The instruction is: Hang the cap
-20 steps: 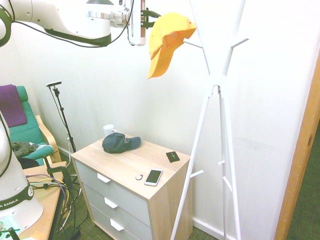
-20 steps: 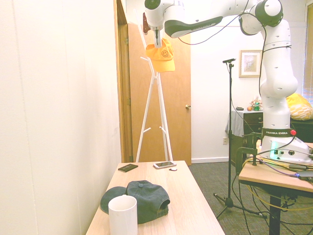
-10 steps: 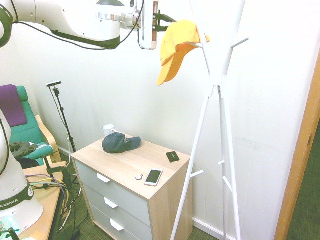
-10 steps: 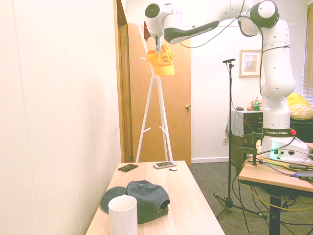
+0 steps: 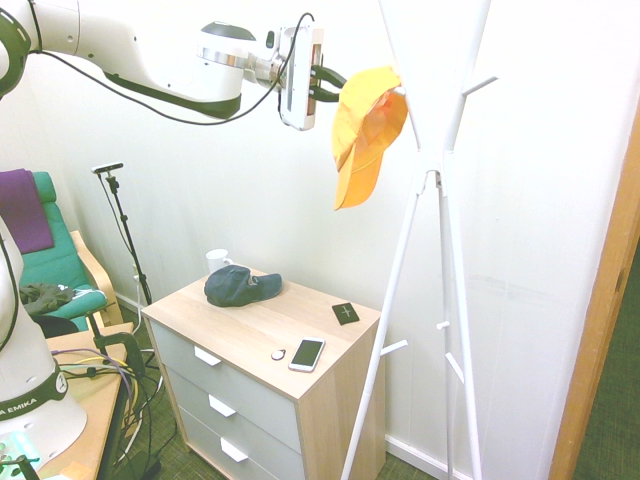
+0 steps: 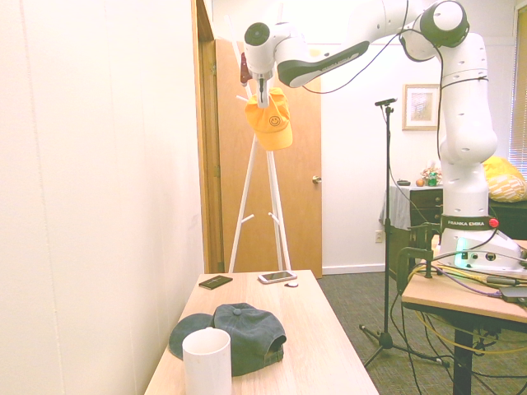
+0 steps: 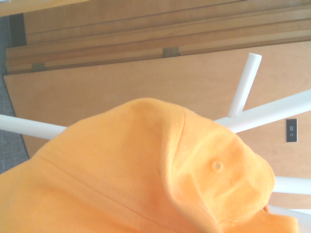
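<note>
**Around the dresser and the doorway**

A light wooden dresser (image 5: 262, 330) with grey drawers stands against the wall. On its top lie a dark navy cap (image 5: 240, 286), a white mug (image 5: 217, 260) just behind it, a smartphone (image 5: 307, 354) near the front edge, a small round white thing (image 5: 278, 354) just beside the phone, and a flat black wallet (image 5: 346, 313) nearer the wall. A white coat stand (image 5: 440, 230) rises beside the dresser. A green armchair (image 5: 55, 262) carries a purple cloth (image 5: 22, 208). A wooden door (image 6: 276, 177) shows behind the stand.
</note>
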Available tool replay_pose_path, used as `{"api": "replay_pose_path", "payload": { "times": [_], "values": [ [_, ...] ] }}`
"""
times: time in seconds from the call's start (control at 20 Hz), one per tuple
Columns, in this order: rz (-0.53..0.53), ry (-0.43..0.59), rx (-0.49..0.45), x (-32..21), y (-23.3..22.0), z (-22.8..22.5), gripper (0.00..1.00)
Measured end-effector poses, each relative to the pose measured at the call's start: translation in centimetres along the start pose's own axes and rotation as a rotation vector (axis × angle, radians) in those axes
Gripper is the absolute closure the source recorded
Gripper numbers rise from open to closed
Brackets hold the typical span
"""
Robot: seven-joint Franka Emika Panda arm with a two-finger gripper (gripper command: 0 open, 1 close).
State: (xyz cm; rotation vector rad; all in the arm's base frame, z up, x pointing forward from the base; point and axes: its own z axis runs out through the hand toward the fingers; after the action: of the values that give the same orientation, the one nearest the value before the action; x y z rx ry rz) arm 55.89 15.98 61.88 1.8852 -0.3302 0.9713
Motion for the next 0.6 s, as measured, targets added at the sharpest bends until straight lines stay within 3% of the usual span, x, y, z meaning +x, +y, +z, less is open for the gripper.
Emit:
{"api": "replay_pose_path", "payload": {
  "times": [0.6],
  "values": [
    [0.001,-0.005,-0.004,-0.10,-0.14,0.41,0.00]
  ]
}}
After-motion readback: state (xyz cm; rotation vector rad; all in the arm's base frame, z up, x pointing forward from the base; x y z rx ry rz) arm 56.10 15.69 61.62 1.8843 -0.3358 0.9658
